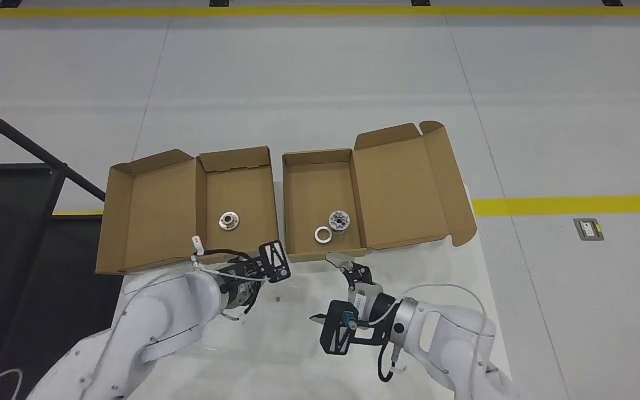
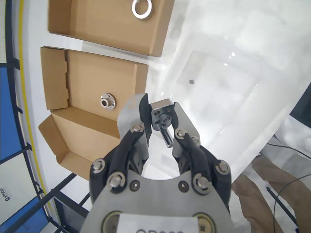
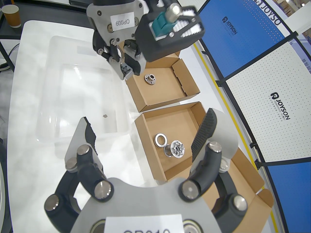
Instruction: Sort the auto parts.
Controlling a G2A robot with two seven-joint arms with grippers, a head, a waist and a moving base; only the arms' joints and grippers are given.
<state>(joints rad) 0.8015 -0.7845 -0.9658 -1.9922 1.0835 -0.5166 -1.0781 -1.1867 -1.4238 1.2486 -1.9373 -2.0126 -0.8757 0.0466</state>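
Observation:
My left gripper (image 2: 161, 120) is shut on a small metal block with holes (image 2: 160, 116). It hangs at the near right corner of the left cardboard box (image 2: 97, 73), which holds a flanged hub (image 2: 108, 100). The same gripper (image 3: 126, 70) and its block show in the right wrist view, as does the hub (image 3: 148, 78). My right gripper (image 3: 148, 132) stands open and holds nothing, just in front of the right box (image 3: 150, 127). In that box lie a metal ring (image 3: 160, 139) and a gear-like part (image 3: 176, 149). From above, the left gripper (image 1: 270, 258) and right gripper (image 1: 350, 270) sit close to the boxes' front edges.
A clear plastic tray (image 3: 80, 90) lies on the white table on the robot's side of the boxes, with a small dark speck (image 3: 105, 116) in it. Both boxes have lids folded open behind or beside them (image 1: 400, 190). A paper cup (image 3: 12, 15) stands on a dark table beyond the white one.

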